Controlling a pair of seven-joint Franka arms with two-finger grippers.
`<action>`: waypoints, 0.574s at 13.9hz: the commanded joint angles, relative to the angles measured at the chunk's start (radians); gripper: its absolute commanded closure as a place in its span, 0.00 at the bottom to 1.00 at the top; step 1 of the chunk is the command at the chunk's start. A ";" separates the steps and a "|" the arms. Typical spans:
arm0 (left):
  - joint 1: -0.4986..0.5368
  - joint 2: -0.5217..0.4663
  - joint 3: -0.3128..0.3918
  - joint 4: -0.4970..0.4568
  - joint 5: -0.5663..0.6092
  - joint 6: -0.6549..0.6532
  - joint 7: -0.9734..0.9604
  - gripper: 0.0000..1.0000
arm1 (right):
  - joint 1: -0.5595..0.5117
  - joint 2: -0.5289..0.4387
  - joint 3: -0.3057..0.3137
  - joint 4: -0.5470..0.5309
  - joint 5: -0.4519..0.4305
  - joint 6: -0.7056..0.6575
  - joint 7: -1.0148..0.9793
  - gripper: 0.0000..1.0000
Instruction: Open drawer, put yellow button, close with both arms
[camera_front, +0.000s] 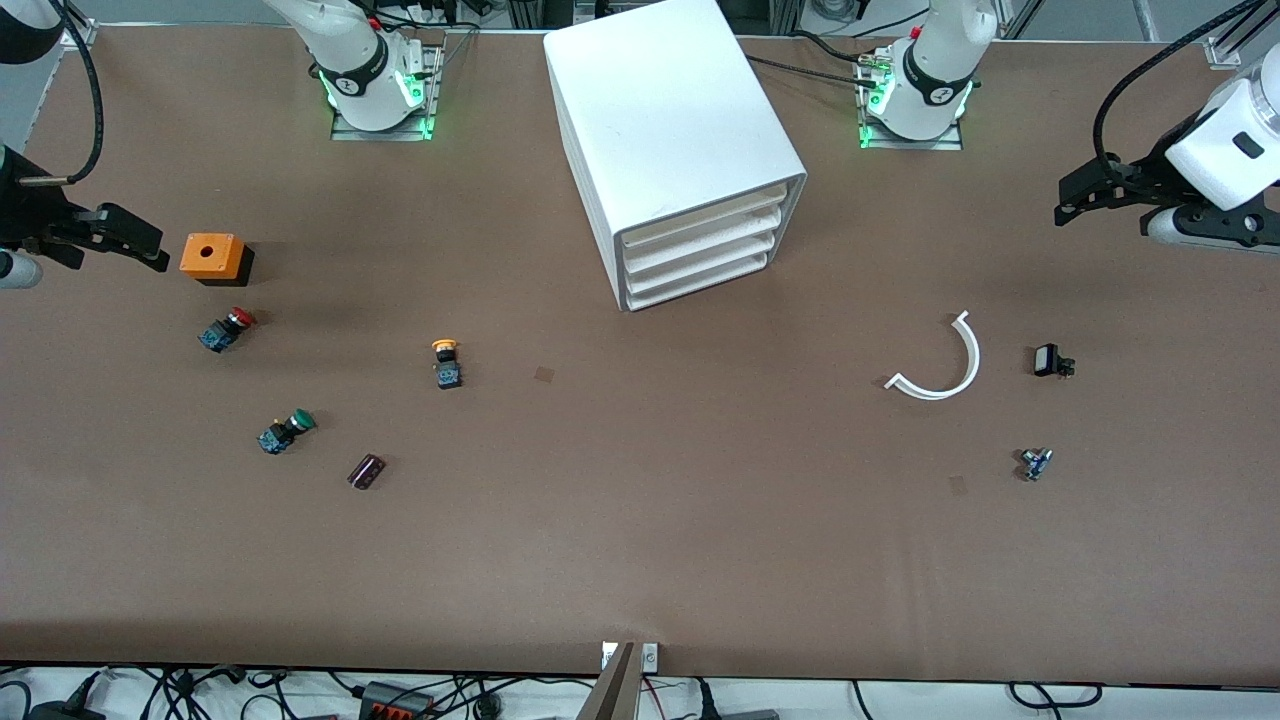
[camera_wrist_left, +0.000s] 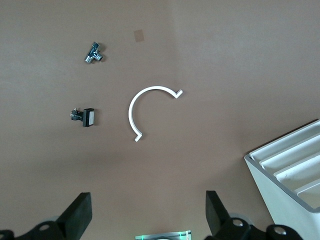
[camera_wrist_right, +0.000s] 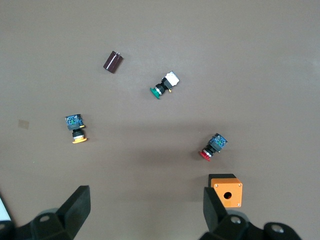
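Observation:
The white cabinet (camera_front: 670, 130) stands at the table's robot-side middle, with all four drawers shut; the drawer (camera_front: 705, 222) is the uppermost. A corner of the cabinet shows in the left wrist view (camera_wrist_left: 292, 172). The yellow button (camera_front: 446, 362) lies on its side on the table, nearer to the front camera than the cabinet and toward the right arm's end. It also shows in the right wrist view (camera_wrist_right: 76, 129). My left gripper (camera_front: 1075, 200) hangs open and empty over the left arm's end of the table (camera_wrist_left: 147, 210). My right gripper (camera_front: 135, 240) hangs open and empty beside an orange box (camera_wrist_right: 147, 205).
Orange box (camera_front: 212, 257), red-capped button (camera_front: 228, 328), green-capped button (camera_front: 286, 430) and a dark cylinder (camera_front: 366, 471) lie toward the right arm's end. A white curved strip (camera_front: 940, 360), a small black part (camera_front: 1050, 361) and a small metal part (camera_front: 1035, 463) lie toward the left arm's end.

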 joint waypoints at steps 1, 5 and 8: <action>0.004 -0.002 0.003 0.015 -0.001 -0.018 -0.007 0.00 | -0.005 -0.020 0.009 -0.022 -0.013 0.014 -0.013 0.00; 0.004 0.000 0.000 0.015 -0.001 -0.013 -0.007 0.00 | -0.005 -0.013 0.009 -0.020 -0.013 0.014 -0.015 0.00; 0.004 0.014 -0.001 0.015 -0.001 -0.007 -0.005 0.00 | -0.005 0.012 0.009 -0.017 -0.009 0.003 -0.016 0.00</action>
